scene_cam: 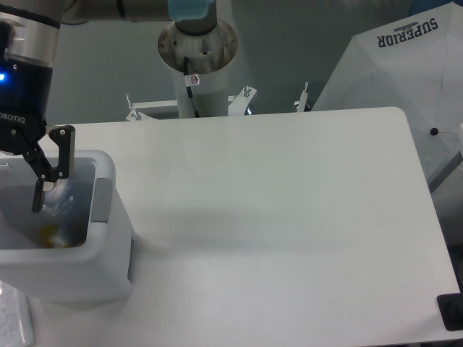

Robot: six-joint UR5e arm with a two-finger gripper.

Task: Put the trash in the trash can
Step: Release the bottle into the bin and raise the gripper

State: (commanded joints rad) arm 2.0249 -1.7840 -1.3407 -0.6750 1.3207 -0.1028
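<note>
The clear plastic bottle (61, 206) is showing only as a pale, blurred, see-through shape inside the trash can (94, 271), low against its inner right wall; its cap cannot be made out. Beneath it, a smear of orange and yellow at the bottom of the bin is marking the snack packet (52, 235), too blurred to show its printed face. The trash can itself is sitting at the left end of the white table (289, 217): a boxy white bin with rounded corners, a thick rim and a grey handle on its right side.

The arm is reaching in from the upper left edge, its dark wrist body glowing with a small blue light. The gripper (14, 195) is hanging over the bin's opening, pointing down into it and partly cut off by the left border. Only one black finger (49, 170) is showing fully, just above the bottle, and whether it is touching the bottle cannot be told; though the other finger is out of frame, the claw is released.

A white umbrella (405, 72) lettered SUPERIOR is standing beyond the table's far right corner.
</note>
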